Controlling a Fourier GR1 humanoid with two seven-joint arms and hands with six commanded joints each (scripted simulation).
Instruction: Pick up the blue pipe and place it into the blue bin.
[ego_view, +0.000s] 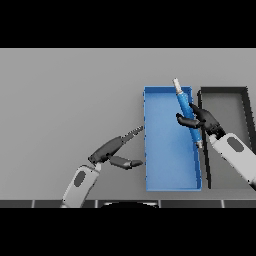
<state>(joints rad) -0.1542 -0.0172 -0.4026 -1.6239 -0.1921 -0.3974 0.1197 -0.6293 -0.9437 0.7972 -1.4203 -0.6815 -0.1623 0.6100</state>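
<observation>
The blue pipe (183, 102), with pale grey ends, hangs slanted over the right side of the blue bin (165, 150). Its upper end pokes past the bin's far rim and its lower end sits near the right wall. My right hand (202, 119) is shut on the pipe's middle, reaching in from the right with its fingers curled round it. My left hand (116, 148) is open, held left of the bin over the table, fingers stretched toward the bin's left wall and thumb spread below.
A dark grey bin (245, 107) stands directly right of the blue bin, under my right forearm. Grey table surface stretches to the left and far side.
</observation>
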